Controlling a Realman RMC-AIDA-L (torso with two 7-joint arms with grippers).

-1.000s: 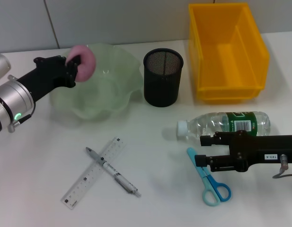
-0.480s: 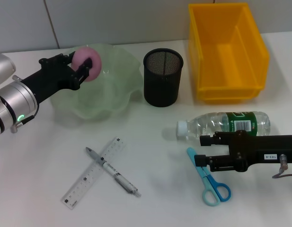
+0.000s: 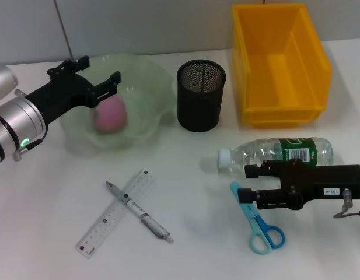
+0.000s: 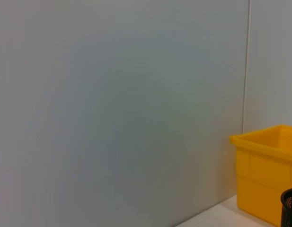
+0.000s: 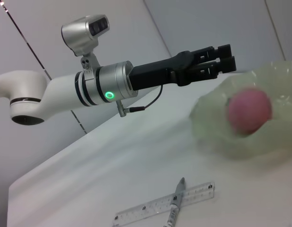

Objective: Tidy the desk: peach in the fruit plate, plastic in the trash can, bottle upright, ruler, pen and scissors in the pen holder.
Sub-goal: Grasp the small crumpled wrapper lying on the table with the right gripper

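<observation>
Over the desk's far left corner, the left gripper (image 3: 99,76) has just sprung apart and the peach (image 3: 110,114) now sits inside the fruit plate (image 3: 149,79): step done. Right gripper (image 3: 250,184), apart, hovers over the scissors (image 3: 262,230) beside the fallen bottle (image 3: 276,151).

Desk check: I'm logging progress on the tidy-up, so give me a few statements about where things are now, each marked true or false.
1. The peach lies in the fruit plate. True.
2. The left gripper is shut on the peach. False: it is open above the plate, holding nothing.
3. The bottle stands upright. False: it lies on its side on the desk.
4. The pen lies across the ruler. True.
5. The scissors are in the pen holder. False: they lie on the desk beside the right gripper.
</observation>
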